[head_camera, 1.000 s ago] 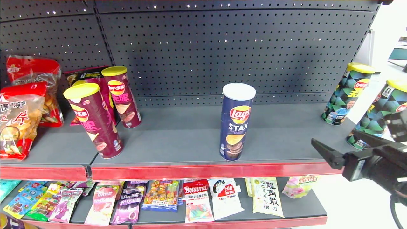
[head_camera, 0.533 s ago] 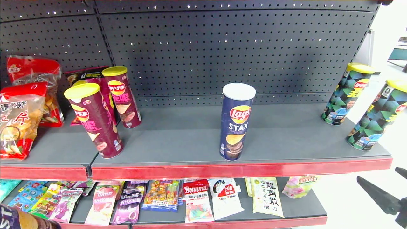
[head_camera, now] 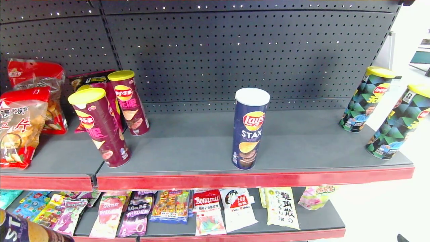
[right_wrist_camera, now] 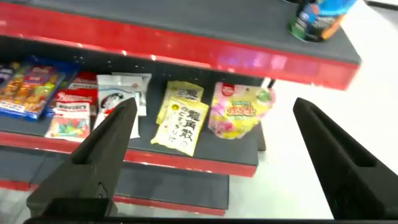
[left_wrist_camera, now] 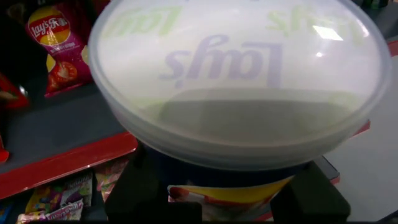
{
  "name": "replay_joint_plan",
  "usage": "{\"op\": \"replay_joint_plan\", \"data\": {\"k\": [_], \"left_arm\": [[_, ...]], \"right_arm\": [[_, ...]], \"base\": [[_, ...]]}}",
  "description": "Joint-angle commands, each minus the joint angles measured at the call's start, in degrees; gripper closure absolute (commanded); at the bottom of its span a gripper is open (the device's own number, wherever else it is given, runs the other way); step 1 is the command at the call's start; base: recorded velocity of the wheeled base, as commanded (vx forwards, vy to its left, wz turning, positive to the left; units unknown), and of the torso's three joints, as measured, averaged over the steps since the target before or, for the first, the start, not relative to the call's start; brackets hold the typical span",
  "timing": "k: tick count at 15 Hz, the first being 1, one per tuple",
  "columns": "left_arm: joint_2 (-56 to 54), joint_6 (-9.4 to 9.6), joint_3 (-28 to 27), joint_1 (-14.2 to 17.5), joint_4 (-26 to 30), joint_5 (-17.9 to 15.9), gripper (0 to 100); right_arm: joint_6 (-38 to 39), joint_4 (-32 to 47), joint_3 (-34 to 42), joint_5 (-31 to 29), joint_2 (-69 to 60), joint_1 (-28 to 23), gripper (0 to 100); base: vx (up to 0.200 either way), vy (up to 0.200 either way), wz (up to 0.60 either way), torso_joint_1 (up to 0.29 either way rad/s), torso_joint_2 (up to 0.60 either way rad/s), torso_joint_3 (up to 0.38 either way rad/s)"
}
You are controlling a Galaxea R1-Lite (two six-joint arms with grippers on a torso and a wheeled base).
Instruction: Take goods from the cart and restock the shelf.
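Blue chip can (left_wrist_camera: 236, 81): clamped round its body by the left gripper (left_wrist_camera: 227, 202), lid towards the wrist, low and left of the shelf (head_camera: 201, 148). The bare shelf deck lies up and rightward of it. Right gripper (right_wrist_camera: 217, 155): spread wide, empty.

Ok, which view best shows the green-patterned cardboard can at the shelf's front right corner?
The head view: almost the whole green-patterned cardboard can, yellow lid included. The right wrist view catches just its base.

Navy can (head_camera: 250, 131) wears a white lid, as does the held can (left_wrist_camera: 236, 81). Maroon cans (head_camera: 100, 129) are yellow-lidded. Patterned cans (head_camera: 366, 101) show teal-black triangles. Grey shelf (head_camera: 201, 144), red lip.
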Motion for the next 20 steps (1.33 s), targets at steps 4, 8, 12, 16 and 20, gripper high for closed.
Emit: {"op": "replay_joint_plan", "data": {"k": [4, 8, 12, 16, 20], "left_arm": [[0.4, -0.65, -0.1, 0.0, -0.1, -0.1, 100], [0.7, -0.65, -0.2, 0.0, -0.1, -0.1, 100], [1.0, -0.65, 0.2, -0.1, -0.1, -0.9, 100], [1.6, -0.56, -0.1, -0.1, -0.1, -3.4, 100], [2.0, -0.56, -0.2, -0.1, -0.1, -6.9, 100]], "right_arm": [[6.7, 7.9, 0.3, -17.4, -15.8, -0.9, 0], [6.9, 10.9, -0.3, -4.0, -14.7, 2.3, 0], [9.0, 9.9, 0.2, -11.0, -15.8, 3.4, 0], [11.1, 11.9, 0.3, -9.3, -15.9, 4.0, 0], [11.2, 11.9, 0.2, -9.3, -19.2, 9.8, 0]], "base": [[0.0, 0.0, 0.0, 0.0, 0.0, 0.0], [0.0, 0.0, 0.0, 0.0, 0.0, 0.0], [0.0, 0.0, 0.0, 0.0, 0.0, 0.0], [0.0, 0.0, 0.0, 0.0, 0.0, 0.0], [0.0, 0.0, 0.0, 0.0, 0.0, 0.0]]}}
